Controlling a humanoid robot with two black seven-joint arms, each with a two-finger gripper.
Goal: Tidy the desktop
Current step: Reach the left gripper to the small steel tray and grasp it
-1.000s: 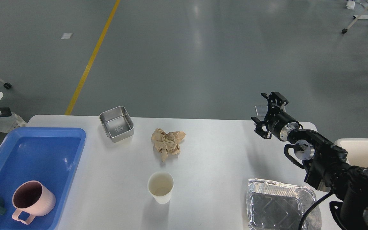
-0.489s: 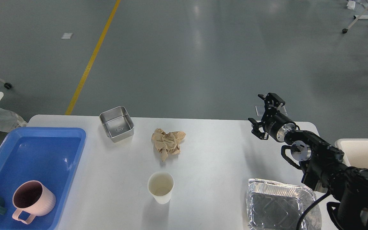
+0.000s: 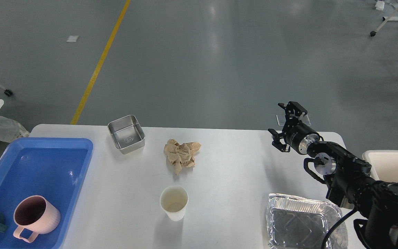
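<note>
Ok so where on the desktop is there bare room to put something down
The widest bare patch of the desktop lies between the crumpled paper and the right pincer, running down toward the foil tray. Another lies between the blue tray and the paper cup. The far edge is tighter, around the steel pan.

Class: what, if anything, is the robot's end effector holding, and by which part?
Nothing. The right end effector is open and empty above the desktop.

My right gripper (image 3: 283, 126), fingers spread apart, has drifted slightly left and lower above the desktop's (image 3: 233, 173) far right corner, while a dark object once at the left edge has slipped from view.
</note>
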